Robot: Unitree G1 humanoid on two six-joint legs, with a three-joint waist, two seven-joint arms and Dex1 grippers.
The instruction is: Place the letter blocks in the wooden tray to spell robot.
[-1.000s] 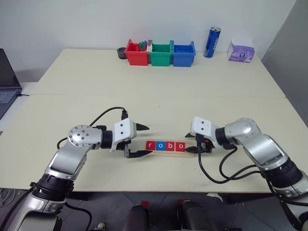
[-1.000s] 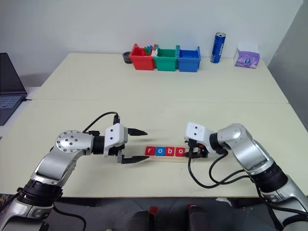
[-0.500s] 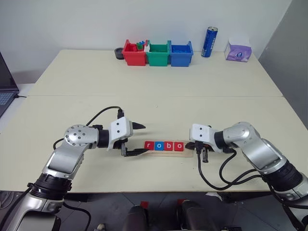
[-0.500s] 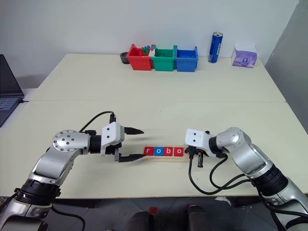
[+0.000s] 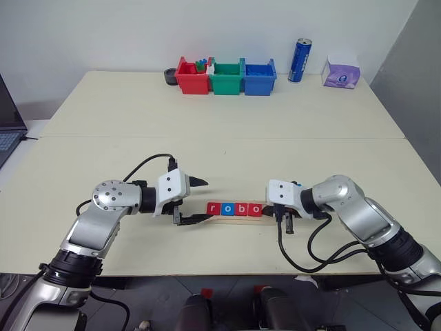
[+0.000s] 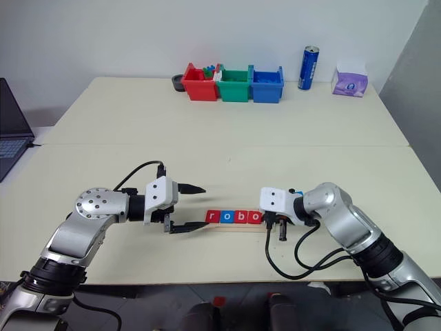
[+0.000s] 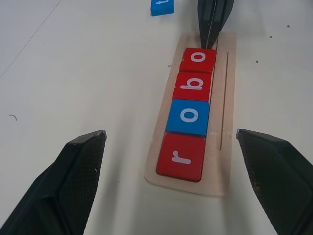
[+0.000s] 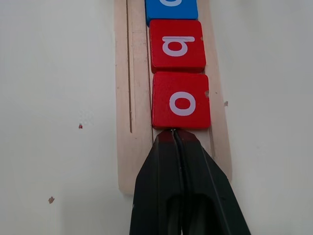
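1. The wooden tray (image 7: 222, 161) is a long, narrow strip of pale wood with rounded ends and a thin groove along one side, lying flat near the front edge of the smooth cream tabletop (image 5: 220, 138).
2. Four letter blocks (image 7: 188, 117), flat square tiles with rounded corners and white lowercase letters, sit in a row on the tray: a red r (image 7: 180, 156), a blue o (image 7: 189, 117), a red b (image 7: 191, 86) and a red o (image 7: 198, 59), each touching the next.
3. A fifth blue tile (image 7: 162, 7) lies off the tray on the bare tabletop, near the tray's right end.
4. The left gripper (image 5: 200, 201) has its tapered black textured fingers (image 7: 73, 186) spread wide, empty, at the tray's left end by the r.
5. The right gripper (image 8: 173, 134) has its smooth black fingers pressed together into a point, holding nothing, tips against the outer edge of the last red o over the tray's right end.
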